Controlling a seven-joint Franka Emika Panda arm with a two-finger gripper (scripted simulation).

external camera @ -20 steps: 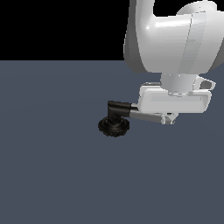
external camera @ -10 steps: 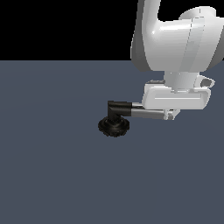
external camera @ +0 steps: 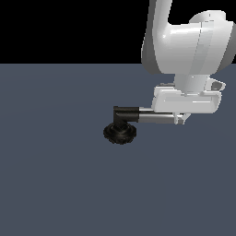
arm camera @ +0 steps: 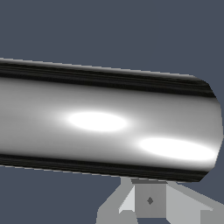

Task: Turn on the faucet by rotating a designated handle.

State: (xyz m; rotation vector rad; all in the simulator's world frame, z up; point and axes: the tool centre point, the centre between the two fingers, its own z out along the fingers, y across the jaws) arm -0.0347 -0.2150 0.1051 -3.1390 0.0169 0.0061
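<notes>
The gripper (external camera: 180,120), its jaw state impossible to tell, sat over the handle (external camera: 156,119), pointing toward three o'clock from the faucet (external camera: 120,126), apparently to rotate it.

- A flat, matte slate-blue floor (external camera: 55,184) fills the lower part of the exterior view, plain and unmarked.
- Above the floor's straight far edge lies a featureless black backdrop (external camera: 69,27).
- Lighting over the floor is even and soft.
- In the wrist view, the same slate-blue floor (arm camera: 109,30) shows.
</notes>
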